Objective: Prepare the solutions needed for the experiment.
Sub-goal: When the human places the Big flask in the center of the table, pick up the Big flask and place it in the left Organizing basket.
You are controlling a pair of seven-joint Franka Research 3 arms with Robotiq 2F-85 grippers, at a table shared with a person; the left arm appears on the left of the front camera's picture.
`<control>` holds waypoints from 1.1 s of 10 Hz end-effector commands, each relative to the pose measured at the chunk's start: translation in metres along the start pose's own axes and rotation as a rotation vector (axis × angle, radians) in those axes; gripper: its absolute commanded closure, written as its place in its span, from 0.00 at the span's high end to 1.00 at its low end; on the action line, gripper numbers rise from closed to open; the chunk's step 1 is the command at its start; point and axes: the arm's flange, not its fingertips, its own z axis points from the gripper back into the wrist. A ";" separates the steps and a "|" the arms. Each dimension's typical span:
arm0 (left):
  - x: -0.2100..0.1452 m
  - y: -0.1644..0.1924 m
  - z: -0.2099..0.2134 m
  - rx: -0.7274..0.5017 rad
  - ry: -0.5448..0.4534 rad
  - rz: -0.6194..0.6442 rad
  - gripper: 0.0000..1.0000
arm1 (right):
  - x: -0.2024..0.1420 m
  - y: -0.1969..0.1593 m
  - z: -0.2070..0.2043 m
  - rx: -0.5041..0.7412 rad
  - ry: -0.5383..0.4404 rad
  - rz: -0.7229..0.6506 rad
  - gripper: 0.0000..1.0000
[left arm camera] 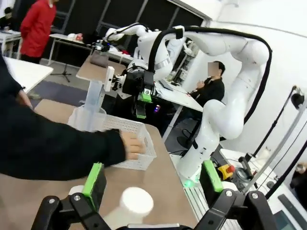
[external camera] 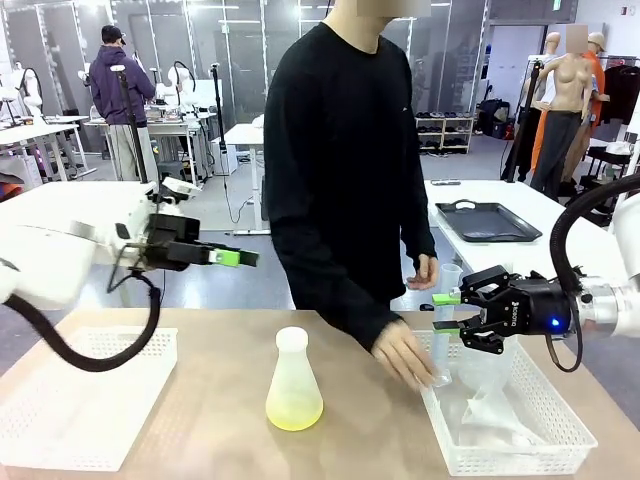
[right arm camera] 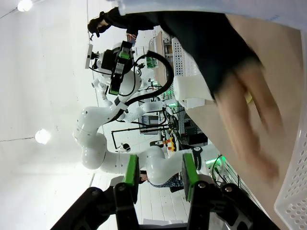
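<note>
Fingers wide apart, the left gripper (external camera: pixel 235 257) hangs empty above the table's (external camera: pixel 210 425) left side. The right gripper (external camera: pixel 440 312) has its fingers partly apart with nothing between them, just beside one clear cylinder (external camera: pixel 451 285) standing in the right basket (external camera: pixel 520 458). The cylinder's foot is hidden behind the person's hand (external camera: pixel 405 355), which is motion-blurred; whether the cylinder holds liquid cannot be told. One flask (external camera: pixel 292 360) stands between two white baskets, the left basket (external camera: pixel 100 335) being the other. The solution (external camera: pixel 294 408) is a yellow-green layer in the flask's lower part. Crumpled clear plastic (external camera: pixel 495 405) lies in the right basket.
</note>
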 end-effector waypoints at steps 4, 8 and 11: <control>-0.016 0.030 -0.036 -0.069 -0.112 -0.164 1.00 | -0.001 0.000 0.000 -0.013 -0.005 0.006 0.47; -0.015 0.024 -0.037 -0.053 -0.065 -0.130 1.00 | -0.001 0.000 0.000 -0.013 -0.005 0.006 0.47; -0.024 0.045 -0.042 -0.037 -0.114 -0.161 1.00 | -0.001 0.000 0.000 -0.013 -0.005 0.006 0.47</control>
